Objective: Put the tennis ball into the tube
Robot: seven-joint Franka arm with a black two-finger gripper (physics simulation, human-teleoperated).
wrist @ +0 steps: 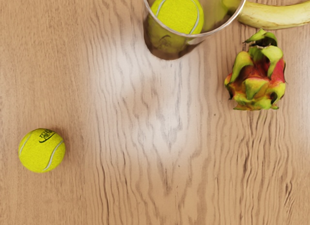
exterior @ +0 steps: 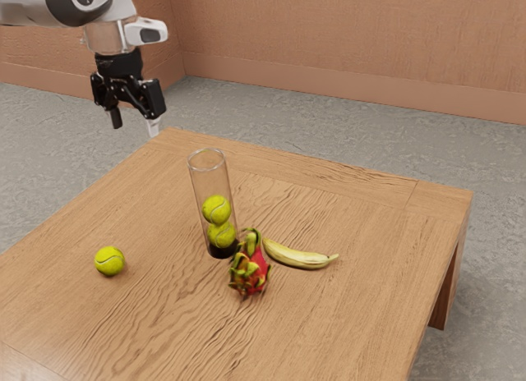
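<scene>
While my gripper (exterior: 135, 125) hung high, pointing down at the table (exterior: 345, 332), its 2 fingers stood wide apart, holding nothing. The loose tennis ball (exterior: 109, 261) lay well apart from the upright clear tube (exterior: 197, 182) with its 2 stacked balls (exterior: 216, 209); a dragon fruit (exterior: 249, 270) and banana (exterior: 300, 257) crowded the tube's opposite side.

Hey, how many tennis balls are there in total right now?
3. One tennis ball lies loose on the table; the other two are inside the clear tube, an upper ball stacked on a lower ball.
</scene>
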